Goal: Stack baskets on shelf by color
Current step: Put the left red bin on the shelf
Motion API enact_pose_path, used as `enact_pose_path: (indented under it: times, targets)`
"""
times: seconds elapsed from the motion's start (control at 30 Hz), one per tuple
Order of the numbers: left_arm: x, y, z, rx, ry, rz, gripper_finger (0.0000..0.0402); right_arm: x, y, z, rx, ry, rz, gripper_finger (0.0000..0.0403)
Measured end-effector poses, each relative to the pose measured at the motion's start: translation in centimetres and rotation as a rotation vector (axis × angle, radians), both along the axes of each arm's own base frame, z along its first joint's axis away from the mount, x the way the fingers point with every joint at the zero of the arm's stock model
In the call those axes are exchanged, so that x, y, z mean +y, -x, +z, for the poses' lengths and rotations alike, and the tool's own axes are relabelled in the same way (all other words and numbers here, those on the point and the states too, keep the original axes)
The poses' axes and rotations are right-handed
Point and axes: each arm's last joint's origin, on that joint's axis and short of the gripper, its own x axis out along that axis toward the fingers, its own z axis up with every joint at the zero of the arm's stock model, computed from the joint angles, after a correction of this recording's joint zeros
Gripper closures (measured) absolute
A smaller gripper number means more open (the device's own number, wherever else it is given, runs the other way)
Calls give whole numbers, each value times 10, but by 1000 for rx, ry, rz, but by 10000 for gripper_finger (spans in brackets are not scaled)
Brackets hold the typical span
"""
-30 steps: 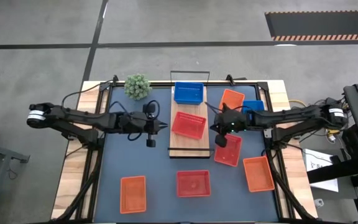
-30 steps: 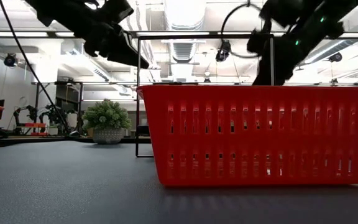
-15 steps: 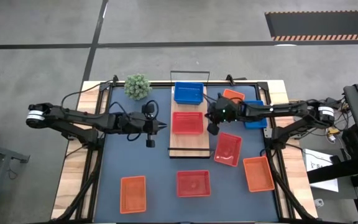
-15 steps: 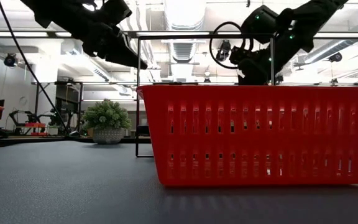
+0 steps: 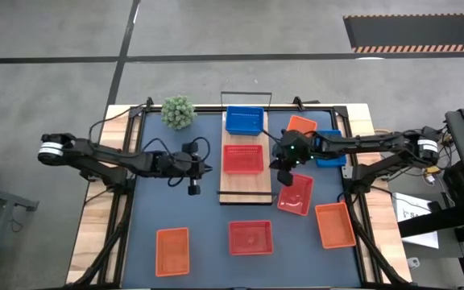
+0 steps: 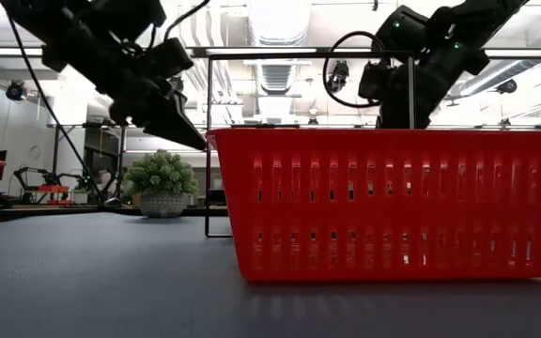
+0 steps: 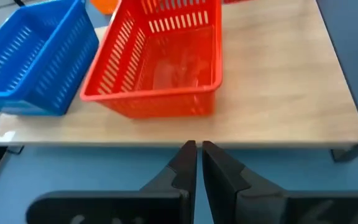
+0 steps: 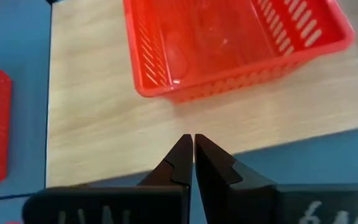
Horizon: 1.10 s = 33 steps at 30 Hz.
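The right pincer [image 5: 279, 166] hung just right of centre in the high view, at the right edge of the long light-wood plank shelf [image 5: 243, 187], holding nothing. The left pincer [image 5: 203, 170] sat left of centre, just off the shelf's left edge, also empty. On the shelf lay a red perforated plastic basket [image 5: 243, 158], with a blue perforated basket [image 5: 244, 120] above it at the shelf's upper end. Another red basket [image 5: 296, 194] lay tilted on the dark-blue tabletop [image 5: 176, 209] right of the shelf, an orange basket [image 5: 334, 225] at lower right, a third red basket [image 5: 250, 237] at lower centre and a second orange basket [image 5: 172, 251] at lower left. A fuzzy green plant ball [image 5: 179, 112] stood at upper left.

In the low view the nearest red basket [image 6: 393, 202] filled the right half of the frame.

In the left wrist view the fingers [image 7: 182, 165] were pressed almost together with nothing between them, pointing at the shelf's red basket [image 7: 157, 62] beside the blue one [image 7: 33, 59].

In the right wrist view the fingers [image 8: 180, 155] met at the tips over the plank [image 8: 92, 130], empty, below the red basket [image 8: 229, 40].
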Motion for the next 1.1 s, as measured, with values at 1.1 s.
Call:
enact_pose_path:
  times: [1.1]
  targets:
    - [47,-23,-32,-60,97,-58,392,0,-1,-8,19,81,-32,394]
